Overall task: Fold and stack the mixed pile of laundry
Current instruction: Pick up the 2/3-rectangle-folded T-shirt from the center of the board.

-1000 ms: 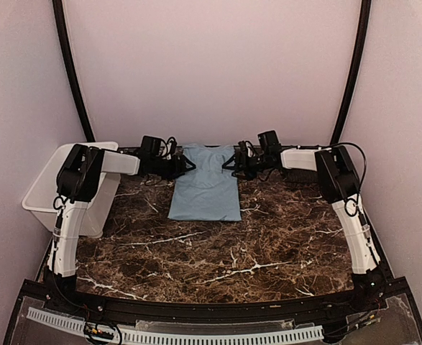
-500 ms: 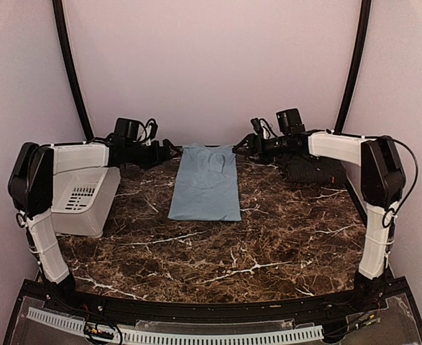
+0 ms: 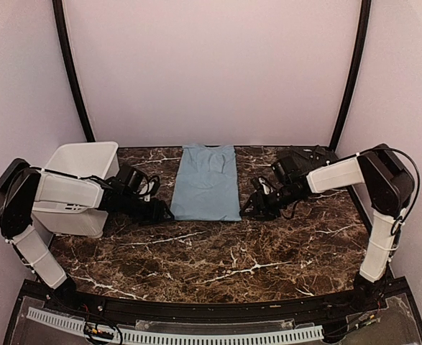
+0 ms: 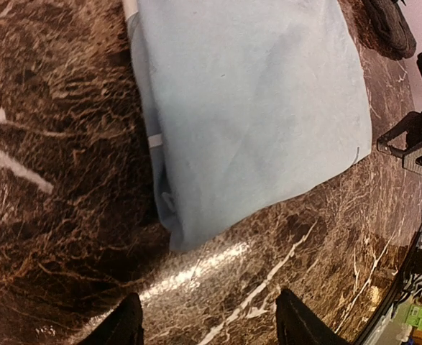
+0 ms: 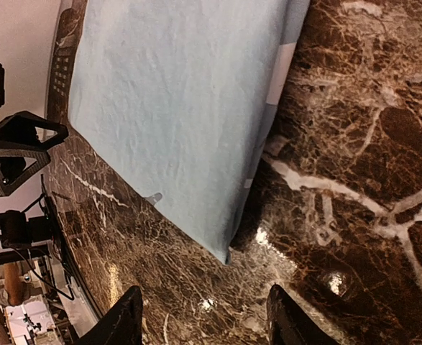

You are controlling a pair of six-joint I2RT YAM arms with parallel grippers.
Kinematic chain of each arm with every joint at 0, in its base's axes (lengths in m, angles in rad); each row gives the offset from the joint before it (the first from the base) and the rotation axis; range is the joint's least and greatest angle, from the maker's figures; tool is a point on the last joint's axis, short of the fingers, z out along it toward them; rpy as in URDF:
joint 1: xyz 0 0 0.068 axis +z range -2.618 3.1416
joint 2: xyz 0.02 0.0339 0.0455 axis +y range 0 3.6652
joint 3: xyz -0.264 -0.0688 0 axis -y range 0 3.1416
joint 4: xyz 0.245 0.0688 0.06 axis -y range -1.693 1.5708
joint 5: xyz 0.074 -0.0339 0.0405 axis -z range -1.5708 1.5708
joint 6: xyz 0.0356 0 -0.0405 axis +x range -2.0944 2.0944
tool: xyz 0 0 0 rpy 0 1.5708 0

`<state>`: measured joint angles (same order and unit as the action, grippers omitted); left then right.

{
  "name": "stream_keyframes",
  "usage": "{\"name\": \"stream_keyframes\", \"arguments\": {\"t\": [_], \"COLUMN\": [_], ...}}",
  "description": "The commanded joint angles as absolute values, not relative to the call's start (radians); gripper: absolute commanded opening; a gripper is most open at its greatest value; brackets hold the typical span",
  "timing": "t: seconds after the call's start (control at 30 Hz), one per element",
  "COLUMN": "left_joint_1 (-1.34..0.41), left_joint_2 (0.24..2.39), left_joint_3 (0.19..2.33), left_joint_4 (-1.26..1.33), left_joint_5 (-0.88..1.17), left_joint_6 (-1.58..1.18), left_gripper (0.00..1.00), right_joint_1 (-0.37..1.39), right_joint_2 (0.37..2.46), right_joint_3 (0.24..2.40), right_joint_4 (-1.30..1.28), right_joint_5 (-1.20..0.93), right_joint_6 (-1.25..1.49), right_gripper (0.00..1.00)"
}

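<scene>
The light blue T-shirt (image 3: 205,181) lies flat on the marble table as a long folded strip, collar toward the far wall. My left gripper (image 3: 164,213) is open and empty, low by its near left corner, a short gap away. My right gripper (image 3: 250,205) is open and empty by its near right corner. In the left wrist view the T-shirt (image 4: 254,108) fills the top, its corner just ahead of my gripper (image 4: 209,327). In the right wrist view the T-shirt's (image 5: 182,108) corner points at my gripper (image 5: 205,323). The black pinstriped shirt (image 3: 318,153) lies bunched at the back right, partly hidden by the right arm.
A white plastic bin (image 3: 81,159) stands tilted at the left edge behind the left arm. Two black curved poles rise at the back corners. The table's front edge has a black rail and a white cable chain (image 3: 196,336).
Both arms have swung from the T-shirt's far collar end down to its near corners and dropped close to the table. The T-shirt has not moved. Both grippers stay empty.
</scene>
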<state>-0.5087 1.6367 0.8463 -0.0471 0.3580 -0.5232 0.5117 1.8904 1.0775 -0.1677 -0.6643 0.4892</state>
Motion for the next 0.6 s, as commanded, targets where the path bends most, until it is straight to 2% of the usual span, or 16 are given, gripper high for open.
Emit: {"name": "stream_keyframes", "arguments": {"t": [0.0, 0.43, 0.57], "left_joint_1": [-0.505, -0.506, -0.506], "left_joint_2": [1.62, 1.738, 1.777], "left_joint_3": [0.814, 0.848, 0.864], "left_joint_4": [-0.004, 0.068, 0.081], "left_joint_5": [0.359, 0.369, 0.384], "left_joint_6": [-0.548, -0.546, -0.54], "left_gripper": [0.58, 0.46, 0.4], "right_joint_1": [0.523, 0.546, 0.546], "right_joint_2": [1.873, 2.018, 2.048], "right_joint_3": [1.046, 1.091, 1.106], "right_joint_4": [-0.076, -0.004, -0.005], "right_joint_5": [-0.648, -0.665, -0.672], "right_joint_6": [0.516, 0.563, 0.561], "right_gripper": [0.54, 0.41, 0.36]}}
